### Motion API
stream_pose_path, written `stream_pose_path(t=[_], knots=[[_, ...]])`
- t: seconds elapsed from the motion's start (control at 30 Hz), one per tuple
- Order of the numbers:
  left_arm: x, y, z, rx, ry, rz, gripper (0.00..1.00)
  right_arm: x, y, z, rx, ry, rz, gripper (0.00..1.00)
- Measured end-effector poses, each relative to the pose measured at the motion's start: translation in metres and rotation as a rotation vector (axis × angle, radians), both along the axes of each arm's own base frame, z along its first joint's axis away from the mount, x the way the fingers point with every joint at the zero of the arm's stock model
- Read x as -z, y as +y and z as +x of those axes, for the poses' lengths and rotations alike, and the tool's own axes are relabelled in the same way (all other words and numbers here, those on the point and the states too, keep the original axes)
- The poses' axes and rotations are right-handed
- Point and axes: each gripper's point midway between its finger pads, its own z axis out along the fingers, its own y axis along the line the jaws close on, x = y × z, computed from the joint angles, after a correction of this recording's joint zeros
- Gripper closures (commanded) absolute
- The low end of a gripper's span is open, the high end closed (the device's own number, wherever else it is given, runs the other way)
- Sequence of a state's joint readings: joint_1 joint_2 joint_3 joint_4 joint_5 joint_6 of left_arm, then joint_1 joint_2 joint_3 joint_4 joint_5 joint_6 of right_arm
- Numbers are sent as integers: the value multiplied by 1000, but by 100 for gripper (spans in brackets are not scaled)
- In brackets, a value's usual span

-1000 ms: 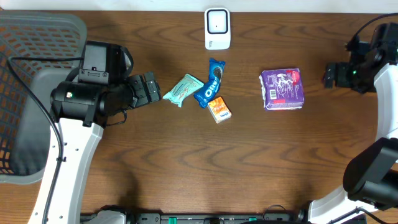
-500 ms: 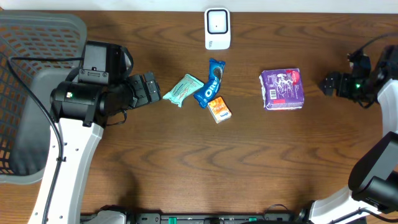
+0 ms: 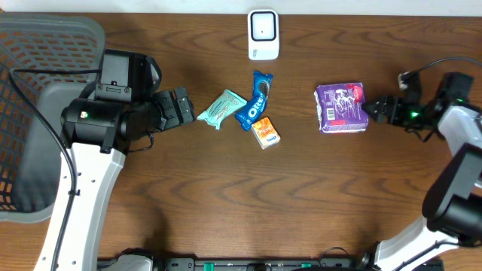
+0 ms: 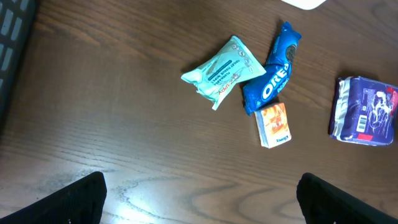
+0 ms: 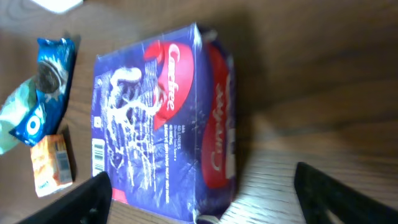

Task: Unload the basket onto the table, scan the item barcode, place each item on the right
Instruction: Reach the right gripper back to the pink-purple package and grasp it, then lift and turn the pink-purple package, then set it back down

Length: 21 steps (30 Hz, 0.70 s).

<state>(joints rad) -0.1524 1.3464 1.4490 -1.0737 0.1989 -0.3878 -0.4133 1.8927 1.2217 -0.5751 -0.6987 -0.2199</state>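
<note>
A purple pack (image 3: pixel 341 108) lies flat on the wooden table (image 3: pixel 226 196), barcode up. The right claw (image 3: pixel 379 110) sits just beside its right end, spread wide and empty — likely lined up to grasp it for the white scanner (image 3: pixel 263 34). The left claw (image 3: pixel 181 108) waits released near the snacks (image 3: pixel 248 109).

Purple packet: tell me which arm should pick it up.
Right. The right claw, open, sits beside the purple packet, facing it; the left claw is far off, beyond the Oreo pack.
</note>
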Motion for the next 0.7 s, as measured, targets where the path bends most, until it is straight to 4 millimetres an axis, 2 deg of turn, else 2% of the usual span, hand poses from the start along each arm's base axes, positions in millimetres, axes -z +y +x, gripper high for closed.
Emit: stream_pose_path(t=[0.1, 0.13, 0.27, 0.37, 0.57, 0.7], knots=[[0, 0, 0, 0, 0, 0, 2, 23, 13, -3, -21, 54, 45, 20], [0, 0, 0, 0, 0, -1, 2, 30, 17, -4, -28, 69, 59, 27], [0, 0, 0, 0, 0, 0, 2, 44, 29, -6, -41, 106, 114, 60], [0, 0, 0, 0, 0, 0, 2, 42, 32, -5, -43, 100, 132, 99], [0, 0, 0, 0, 0, -1, 2, 35, 33, 2, -7, 108, 164, 99], [0, 0, 0, 0, 0, 0, 2, 27, 24, 13, 37, 116, 119, 99]])
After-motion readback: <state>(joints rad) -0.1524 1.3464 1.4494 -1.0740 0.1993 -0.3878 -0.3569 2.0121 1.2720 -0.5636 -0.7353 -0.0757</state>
